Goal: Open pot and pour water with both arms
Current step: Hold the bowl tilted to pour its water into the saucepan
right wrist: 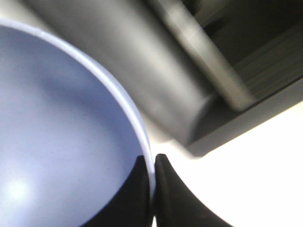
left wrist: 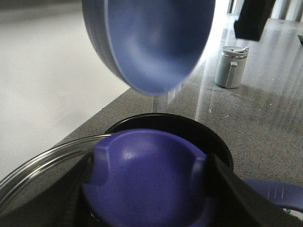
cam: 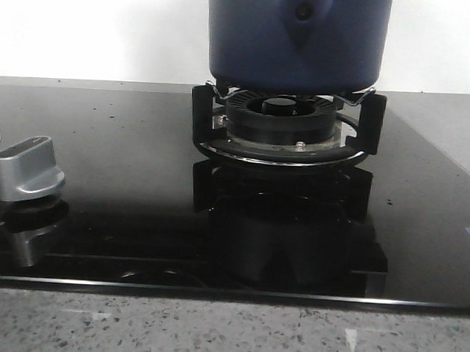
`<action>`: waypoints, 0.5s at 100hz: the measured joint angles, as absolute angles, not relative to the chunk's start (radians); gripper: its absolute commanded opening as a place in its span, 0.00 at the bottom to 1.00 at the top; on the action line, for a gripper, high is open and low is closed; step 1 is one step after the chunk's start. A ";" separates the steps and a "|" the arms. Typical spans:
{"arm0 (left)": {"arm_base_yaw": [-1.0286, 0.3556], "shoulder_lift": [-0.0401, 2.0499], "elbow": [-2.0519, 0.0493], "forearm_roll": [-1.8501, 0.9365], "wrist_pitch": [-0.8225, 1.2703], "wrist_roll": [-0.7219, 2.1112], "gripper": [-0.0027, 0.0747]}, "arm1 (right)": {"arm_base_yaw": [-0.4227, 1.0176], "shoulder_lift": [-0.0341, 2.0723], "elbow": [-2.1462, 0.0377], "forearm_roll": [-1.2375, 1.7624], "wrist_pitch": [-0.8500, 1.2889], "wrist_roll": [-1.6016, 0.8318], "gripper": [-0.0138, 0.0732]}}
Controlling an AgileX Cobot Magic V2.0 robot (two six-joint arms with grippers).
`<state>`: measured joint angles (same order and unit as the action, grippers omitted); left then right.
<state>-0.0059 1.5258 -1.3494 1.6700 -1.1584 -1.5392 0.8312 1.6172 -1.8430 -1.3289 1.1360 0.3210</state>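
Stove stock: one pot [cam: 297, 37] on one burner [cam: 281, 115], both arms loaded.
I count one dark blue pot standing over the black pan support [cam: 207, 115] on the glass hob [cam: 118, 154], one silver knob [cam: 26, 169] at the hob's left, one glass lid [left wrist: 38, 165], one lighter blue bowl [left wrist: 156, 42], and one grey jug [left wrist: 232, 66] on the table [left wrist: 265, 123]. Left jaws are clamped on the lid's blue handle [left wrist: 151, 175]. Right jaws are pinched on the bowl's rim. The bowl hangs tilted above the lid.
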 measured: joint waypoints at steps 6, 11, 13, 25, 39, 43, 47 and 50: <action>-0.006 1.526 -1.349 1.670 -1.158 -1.539 0.40 | 0.831 1.617 -1.843 -1.246 1.168 0.321 0.09; -0.006 1.526 -1.349 1.670 -1.158 -1.539 0.40 | 0.829 1.617 -1.843 -1.188 1.194 0.321 0.09; -0.006 1.526 -1.349 1.670 -1.158 -1.539 0.40 | 0.827 1.617 -1.843 -1.167 1.202 0.321 0.09; -0.006 1.526 -1.349 1.681 -1.160 -1.539 0.40 | 0.807 1.617 -1.843 -1.069 1.239 0.323 0.09; -0.006 1.526 -1.349 1.681 -1.164 -1.539 0.40 | 0.776 1.617 -1.843 -0.990 1.250 0.323 0.09; -0.006 1.526 -1.349 1.681 -1.167 -1.539 0.40 | 0.772 1.617 -1.843 -0.986 1.250 0.323 0.09; -0.006 1.526 -1.349 1.681 -1.172 -1.539 0.40 | 0.767 1.617 -1.843 -0.981 1.250 0.323 0.09; -0.006 1.526 -1.349 1.681 -1.173 -1.539 0.40 | 0.762 1.617 -1.843 -0.978 1.250 0.323 0.09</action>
